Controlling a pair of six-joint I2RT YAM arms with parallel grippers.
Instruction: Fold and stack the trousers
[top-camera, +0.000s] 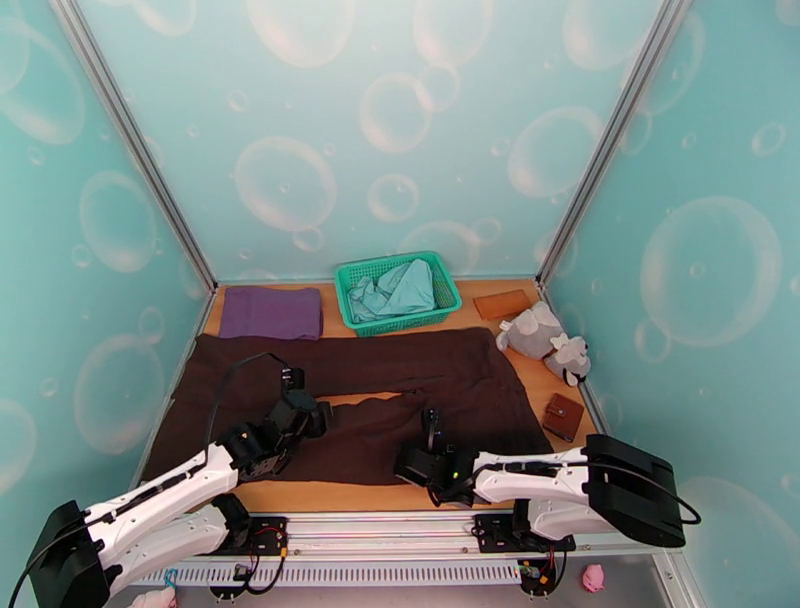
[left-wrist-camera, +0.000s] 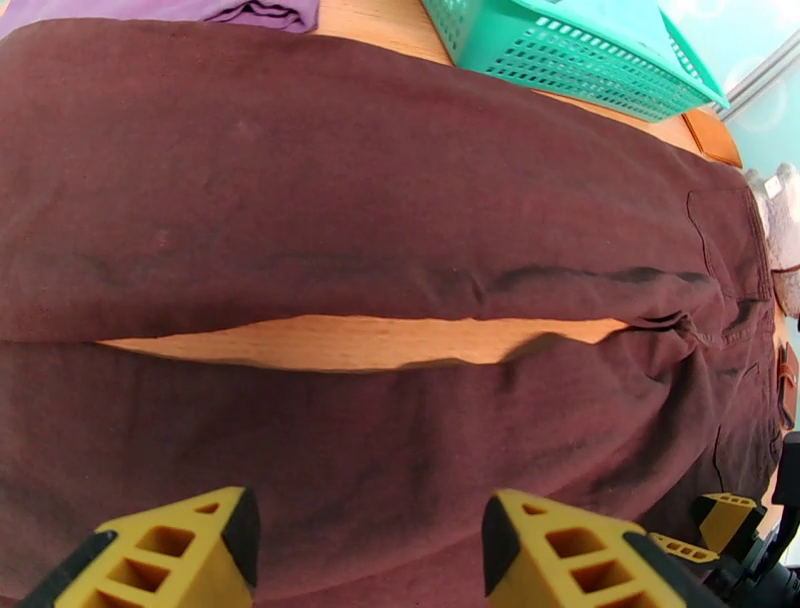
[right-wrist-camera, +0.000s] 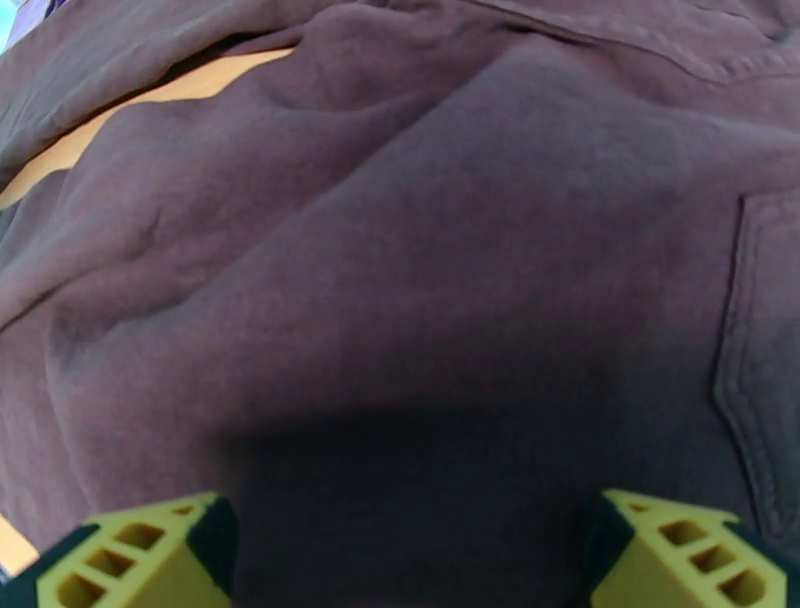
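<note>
Spread flat across the counter (top-camera: 340, 496): the dark brown trousers (top-camera: 400, 358), waist to the right, both legs stretched to the left, a narrow strip of bare wood between the legs. Back pocket seam visible near the waist in the right wrist view.

Left tool (top-camera: 292, 380) above the near leg, about its middle. In the left wrist view, yellow fingers (left-wrist-camera: 180, 550) standing apart, nothing between them, only cloth below.

Right tool (top-camera: 430, 418) over the near part of the seat, close to the waist. Fingers (right-wrist-camera: 150, 550) spread wide, no cloth pinched, a dark shadow on the fabric between them. Touching the cloth or just above it: cannot tell.

Behind the trousers, a green mesh basket (top-camera: 400, 322) with a pale teal garment (top-camera: 400, 285) inside. Left of it, a folded purple cloth (top-camera: 270, 312). At the right edge, a grey plush toy (top-camera: 545, 338) and a small brown wallet (top-camera: 563, 416).
</note>
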